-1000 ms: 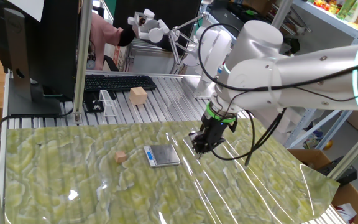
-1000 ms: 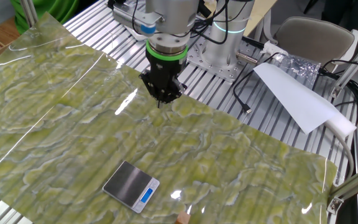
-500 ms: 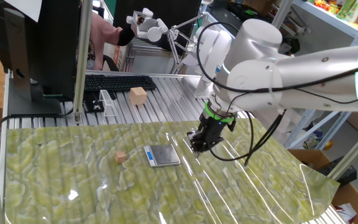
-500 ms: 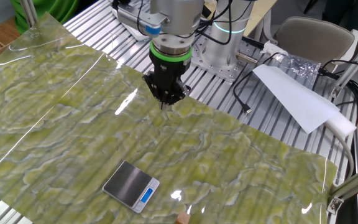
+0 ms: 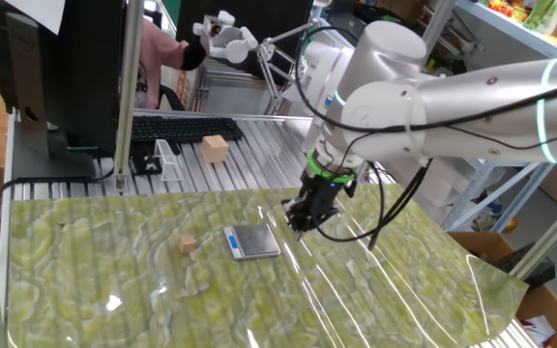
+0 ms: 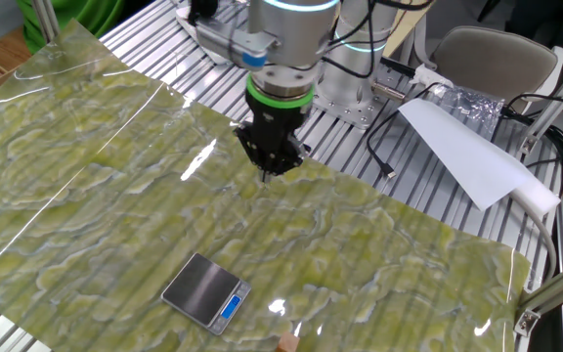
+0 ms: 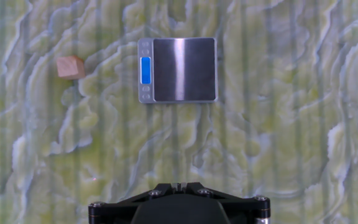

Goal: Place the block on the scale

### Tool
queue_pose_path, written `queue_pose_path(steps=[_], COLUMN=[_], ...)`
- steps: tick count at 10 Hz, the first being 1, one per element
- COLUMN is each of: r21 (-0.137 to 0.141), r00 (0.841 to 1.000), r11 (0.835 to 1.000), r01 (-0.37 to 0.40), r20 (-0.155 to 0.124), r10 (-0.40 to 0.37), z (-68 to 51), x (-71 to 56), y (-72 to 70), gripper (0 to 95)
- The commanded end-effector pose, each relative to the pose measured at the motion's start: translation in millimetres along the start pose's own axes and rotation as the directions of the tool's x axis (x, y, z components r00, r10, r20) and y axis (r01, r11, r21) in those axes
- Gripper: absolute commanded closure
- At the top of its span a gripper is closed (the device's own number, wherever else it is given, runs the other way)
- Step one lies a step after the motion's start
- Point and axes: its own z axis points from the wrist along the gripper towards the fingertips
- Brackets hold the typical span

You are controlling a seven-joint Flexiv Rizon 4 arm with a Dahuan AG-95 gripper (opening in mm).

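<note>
The block [image 5: 189, 244] is a tiny tan cube lying on the green marbled mat, a little left of the scale [image 5: 252, 242]. The scale is flat, with a dark grey plate and a blue-white strip. In the hand view the block [image 7: 71, 67] lies left of the scale [image 7: 178, 69], and nothing is on the plate. In the other fixed view the scale [image 6: 206, 291] is near the front and the block [image 6: 286, 342] is just at the bottom edge. My gripper [image 5: 296, 227] hovers right of the scale, pointing down, shut and empty. It also shows in the other fixed view [image 6: 270, 176] and in the hand view [image 7: 179, 185].
A larger pale wooden cube [image 5: 215, 148] sits on the slatted metal table behind the mat, near a keyboard [image 5: 187, 128] and a clear plastic stand [image 5: 167, 159]. A white sheet [image 6: 462, 147] and cables lie beside the arm's base.
The gripper has shifted sideways toward the scale, still shut. The block and the scale have not moved.
</note>
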Motion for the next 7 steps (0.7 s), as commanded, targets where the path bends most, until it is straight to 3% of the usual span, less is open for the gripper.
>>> queue_pose_path(steps=[1, 7], r21=[0.0, 0.006], r00=[1.0, 0.999], r11=[1.0, 0.999], r01=[-0.017, -0.039], r20=[-0.004, -0.007], r10=[0.017, 0.039], z=[2.4, 11.4], x=[-0.2, -0.9], y=[10.9, 33.4], gripper=[95.0, 95.0])
